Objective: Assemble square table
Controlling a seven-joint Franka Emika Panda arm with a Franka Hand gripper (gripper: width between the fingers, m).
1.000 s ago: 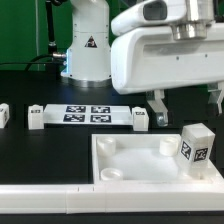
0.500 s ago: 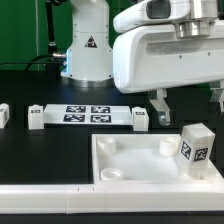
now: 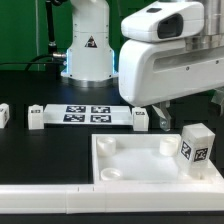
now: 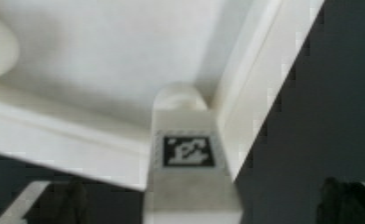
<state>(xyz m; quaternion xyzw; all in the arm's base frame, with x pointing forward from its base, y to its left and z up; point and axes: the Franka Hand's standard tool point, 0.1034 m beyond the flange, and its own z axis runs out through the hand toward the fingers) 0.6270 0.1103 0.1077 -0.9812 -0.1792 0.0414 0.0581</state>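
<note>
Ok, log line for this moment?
gripper: open, over leg | leg: upright in square tabletop corner, exterior view's right, not gripped | spare legs: flank marker board

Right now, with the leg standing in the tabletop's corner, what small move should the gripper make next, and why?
Probably lower straight down around the leg. The gripper hangs open above it, and the wrist view shows the leg centred in its opening, upright in a corner of the tabletop, not yet gripped.
</note>
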